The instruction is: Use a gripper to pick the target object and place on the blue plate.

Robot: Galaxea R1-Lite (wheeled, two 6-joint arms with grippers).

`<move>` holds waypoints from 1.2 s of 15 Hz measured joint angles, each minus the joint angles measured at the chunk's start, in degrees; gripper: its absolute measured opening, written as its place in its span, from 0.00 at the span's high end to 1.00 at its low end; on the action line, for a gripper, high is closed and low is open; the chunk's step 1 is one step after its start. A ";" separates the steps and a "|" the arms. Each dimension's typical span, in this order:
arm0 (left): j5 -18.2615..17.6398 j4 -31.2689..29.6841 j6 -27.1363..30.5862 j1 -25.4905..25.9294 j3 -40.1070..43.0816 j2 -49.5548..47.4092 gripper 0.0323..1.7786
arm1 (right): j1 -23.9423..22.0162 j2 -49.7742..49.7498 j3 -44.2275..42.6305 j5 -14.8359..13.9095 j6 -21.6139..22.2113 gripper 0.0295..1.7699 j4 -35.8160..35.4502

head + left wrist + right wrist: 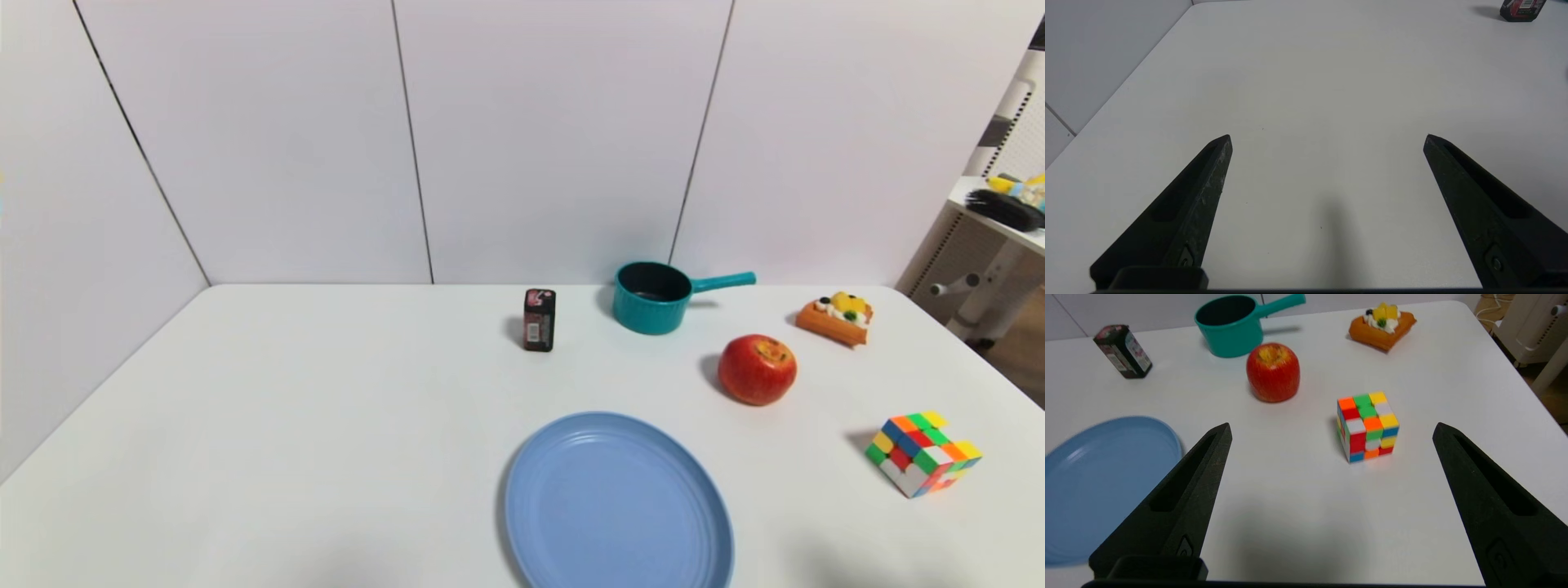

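Observation:
A small teal saucepan with a dark inside stands upright at the back of the white table, its straight handle pointing right; the right wrist view shows the saucepan beyond the apple. The large light-blue plate lies at the near middle, and the plate lies off to one side of my right gripper. My right gripper hangs open over bare table short of the cube, holding nothing. My left gripper is open above bare table, far from everything. Neither arm shows in the head view.
A red apple sits between saucepan and cube. A colourful puzzle cube lies near the right edge, a toy waffle cake at the back right, a small dark carton left of the saucepan. White walls close the back and left.

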 joint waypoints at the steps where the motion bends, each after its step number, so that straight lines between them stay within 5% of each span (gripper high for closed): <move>1: 0.00 0.00 0.02 0.00 0.00 0.00 0.05 | -0.10 5.64 -6.23 0.78 -0.29 0.04 1.96; 5: -0.02 0.00 0.00 0.00 0.00 0.00 0.05 | -0.49 26.45 -26.72 4.14 -3.94 0.04 9.51; 9: 0.00 0.00 0.02 0.00 0.00 0.00 0.05 | -1.26 45.20 -41.08 10.33 -12.17 0.04 12.21; 14: 0.02 0.00 0.02 0.02 0.00 0.00 0.05 | -3.46 62.65 -53.24 20.24 -26.92 0.04 12.70; 18: 0.00 0.00 0.02 0.00 0.00 0.00 0.05 | -4.10 74.53 -63.90 31.44 -33.72 0.04 12.32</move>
